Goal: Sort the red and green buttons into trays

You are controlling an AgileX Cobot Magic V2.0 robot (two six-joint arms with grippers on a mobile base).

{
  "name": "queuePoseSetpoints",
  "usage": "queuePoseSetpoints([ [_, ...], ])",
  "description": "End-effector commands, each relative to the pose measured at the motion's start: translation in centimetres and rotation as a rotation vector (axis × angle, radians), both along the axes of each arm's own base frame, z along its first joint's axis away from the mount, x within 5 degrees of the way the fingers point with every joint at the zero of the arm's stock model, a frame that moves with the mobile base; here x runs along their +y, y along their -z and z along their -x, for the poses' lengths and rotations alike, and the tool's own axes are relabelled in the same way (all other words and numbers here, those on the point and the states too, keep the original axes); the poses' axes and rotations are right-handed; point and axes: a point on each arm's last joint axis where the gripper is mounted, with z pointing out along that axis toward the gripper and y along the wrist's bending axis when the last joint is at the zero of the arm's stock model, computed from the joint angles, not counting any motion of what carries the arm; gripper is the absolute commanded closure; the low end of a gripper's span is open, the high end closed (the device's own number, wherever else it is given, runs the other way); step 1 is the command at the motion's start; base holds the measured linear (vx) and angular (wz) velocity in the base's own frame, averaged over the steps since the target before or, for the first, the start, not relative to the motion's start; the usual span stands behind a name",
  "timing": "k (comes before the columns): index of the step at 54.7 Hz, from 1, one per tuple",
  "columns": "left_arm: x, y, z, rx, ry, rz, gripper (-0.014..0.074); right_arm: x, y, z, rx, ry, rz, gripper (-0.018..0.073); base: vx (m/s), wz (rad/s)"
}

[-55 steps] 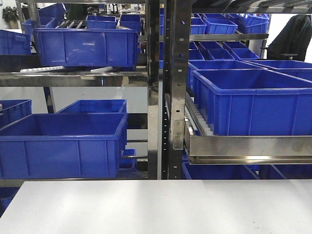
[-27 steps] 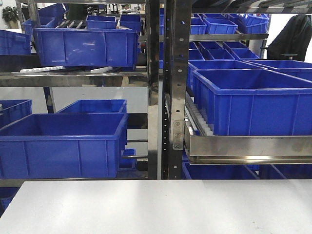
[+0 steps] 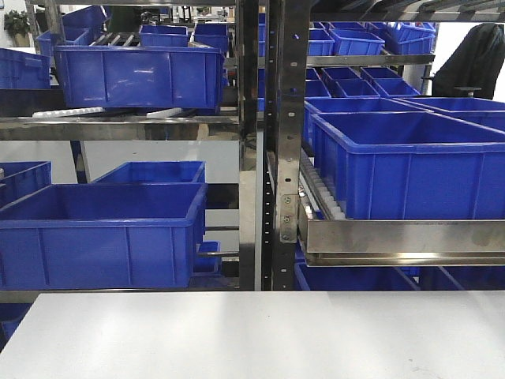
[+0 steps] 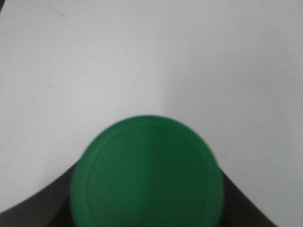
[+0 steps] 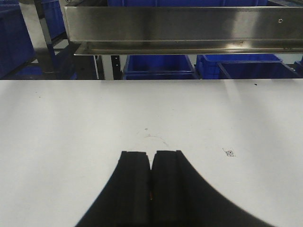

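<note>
In the left wrist view the green button's domed cap fills the lower middle, blurred and very close to the camera. My left gripper is around it: dark fingers show at both lower corners, and the cap hides the fingertips. It hangs above the bare white table. My right gripper is shut with nothing in it, low over the white table. The red button and both trays are out of view.
A steel shelf rail runs across the table's far edge, with blue crates below it. The front view shows steel racking full of blue crates behind the white table. A small printed mark lies on the table.
</note>
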Motion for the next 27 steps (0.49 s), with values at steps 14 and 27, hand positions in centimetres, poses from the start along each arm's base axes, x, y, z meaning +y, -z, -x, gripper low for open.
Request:
queuePoseSetpoints([
  [14,-0.1,-1.3,-0.9,-0.107,-0.067,0.102,0.0584,-0.2,0.8,-0.8,0.153,0.044,-0.051,0.0342,0.00,0.00],
  [27,-0.6,-1.2,-0.7,-0.093,0.004,0.103,0.0603,-0.2,1.6,-2.7,0.186,0.033,-0.044,0.0079,0.00,0.00],
])
